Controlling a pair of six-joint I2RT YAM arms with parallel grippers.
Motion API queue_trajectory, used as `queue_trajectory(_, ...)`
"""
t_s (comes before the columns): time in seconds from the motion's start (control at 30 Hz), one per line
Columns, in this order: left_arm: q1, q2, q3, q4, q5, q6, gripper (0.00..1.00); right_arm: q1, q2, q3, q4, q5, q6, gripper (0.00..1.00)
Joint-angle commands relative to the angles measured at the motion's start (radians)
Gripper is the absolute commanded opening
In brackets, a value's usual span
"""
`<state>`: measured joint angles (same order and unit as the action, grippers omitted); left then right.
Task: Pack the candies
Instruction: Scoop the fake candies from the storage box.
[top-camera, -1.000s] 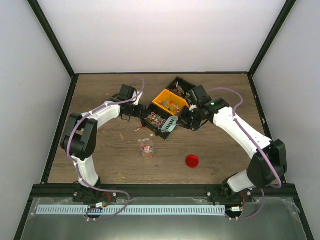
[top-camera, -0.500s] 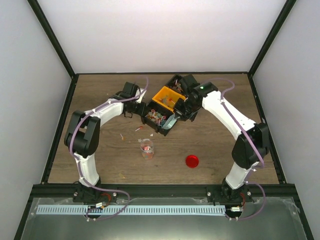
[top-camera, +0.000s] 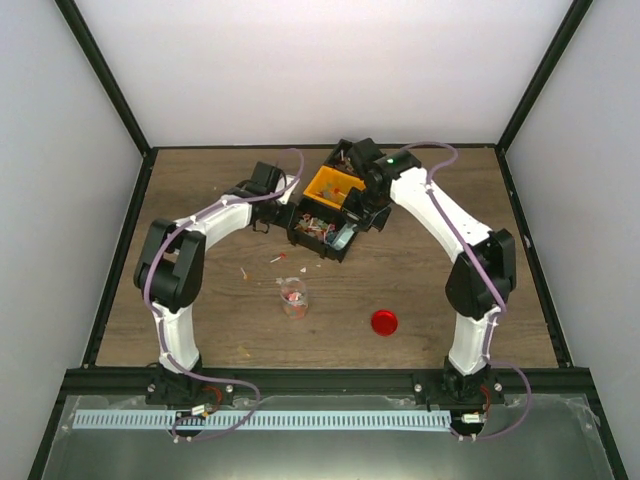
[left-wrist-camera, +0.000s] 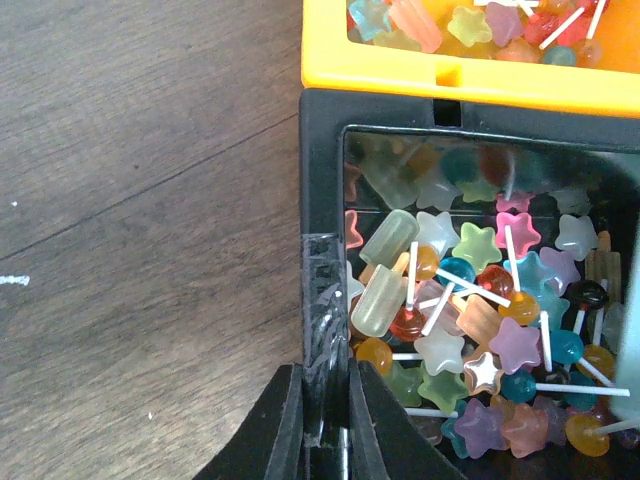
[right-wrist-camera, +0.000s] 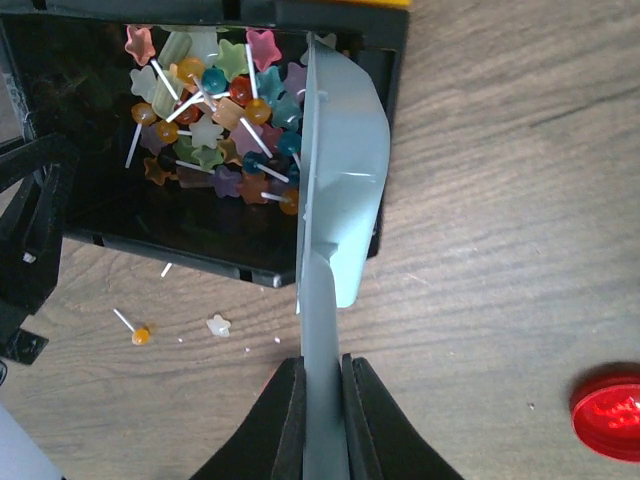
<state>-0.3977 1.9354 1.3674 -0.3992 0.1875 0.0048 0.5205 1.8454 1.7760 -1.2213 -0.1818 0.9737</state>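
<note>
The candies (left-wrist-camera: 470, 300) are small star, ball and stick sweets in mixed colours, piled in a black bin (top-camera: 320, 228). My left gripper (left-wrist-camera: 327, 375) is shut on that bin's left wall (left-wrist-camera: 322, 290). The right gripper (right-wrist-camera: 322, 365) is shut on the handle of a teal scoop (right-wrist-camera: 340, 170). The scoop's bowl lies over the bin's right side, next to the candies (right-wrist-camera: 215, 110). In the top view the scoop (top-camera: 343, 238) sits at the bin's near right corner.
An orange bin (top-camera: 333, 185) holding more sweets adjoins the black bin, with another black bin behind it. A small clear jar (top-camera: 292, 296) stands nearer the arm bases, a red round lid (top-camera: 384, 321) to its right. Loose sweets (right-wrist-camera: 140, 333) lie on the wood.
My left gripper has closed onto the black bin's wall. The right arm has swung left and away from its base, carrying the scoop over the bin.
</note>
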Motion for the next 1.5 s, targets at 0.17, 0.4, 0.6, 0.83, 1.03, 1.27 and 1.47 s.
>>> queue_trajectory(0.17,0.005,0.051,0.047,-0.034,0.001,0.070,0.04,-0.013,0.014,0.074,0.028,0.069,-0.146,0.01)
queue_trajectory(0.4,0.005,0.054,0.054,-0.053,0.041,0.110,0.04,-0.071,0.064,0.143,-0.013,0.015,-0.190,0.01)
queue_trajectory(0.6,0.005,0.056,0.058,-0.062,0.060,0.122,0.04,-0.071,0.119,0.189,-0.050,-0.016,-0.228,0.01)
queue_trajectory(0.83,0.005,0.063,0.049,-0.067,0.089,0.133,0.04,-0.071,0.145,0.150,-0.037,-0.029,-0.238,0.01)
queue_trajectory(1.03,0.004,0.078,0.065,-0.074,0.110,0.135,0.04,-0.071,0.168,0.090,-0.003,-0.034,-0.239,0.01)
queue_trajectory(1.27,0.003,0.092,0.072,-0.085,0.121,0.134,0.04,-0.071,0.144,-0.119,0.199,-0.122,-0.166,0.01)
queue_trajectory(1.47,0.003,0.105,0.076,-0.091,0.136,0.135,0.04,-0.071,0.151,-0.241,0.389,-0.223,-0.154,0.01)
